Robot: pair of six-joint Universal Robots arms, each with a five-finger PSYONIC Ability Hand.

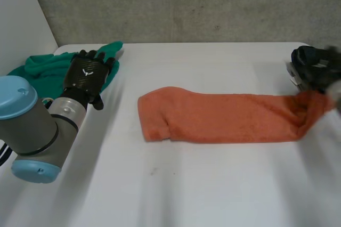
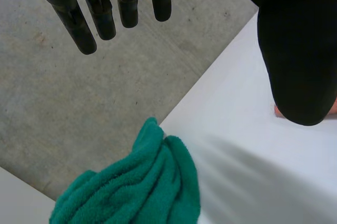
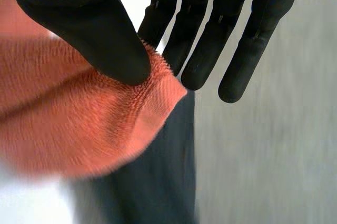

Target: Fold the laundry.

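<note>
A long orange towel lies on the worktop, one end pinched by the right hand; the left hand has its fingers straight and apart.

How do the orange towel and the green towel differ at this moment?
The orange towel lies stretched long across the middle of the table; the green towel sits bunched at its far left corner. The right hand pinches the orange towel's end between thumb and fingers; the left hand, open over the green towel, grips nothing. Both are terry cloths on the white table.
</note>
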